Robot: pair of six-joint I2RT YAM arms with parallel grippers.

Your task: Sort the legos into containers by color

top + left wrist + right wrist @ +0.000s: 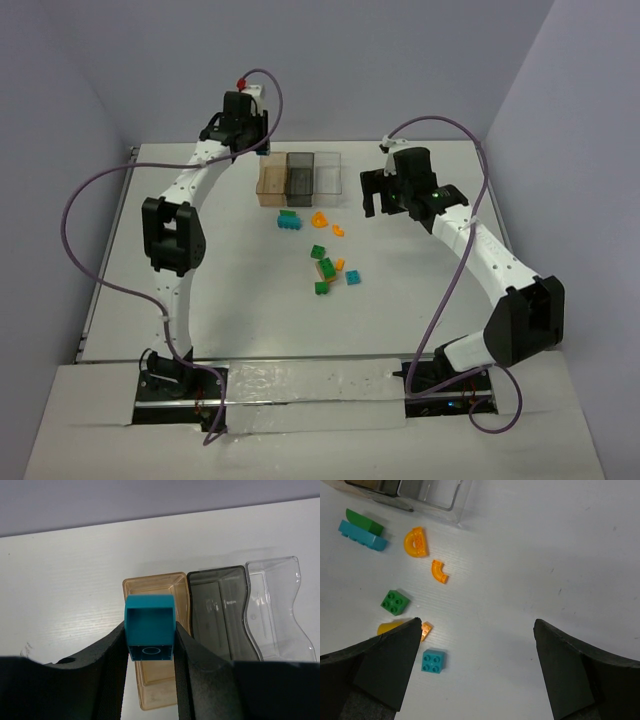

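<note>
Teal lego (149,625) sits pinched in my left gripper (150,646) above the orange-brown container (152,582); my right gripper (476,630) gapes wide, empty.

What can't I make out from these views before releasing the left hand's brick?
- Left wrist: the left hand and its teal brick cover the near end of the orange-tinted box; height above it unreadable.
- Right wrist: a yellow-orange piece is half behind a finger of the right hand; the containers are cut by the top edge.
- Top external: the middle lego cluster is too small to separate.
</note>
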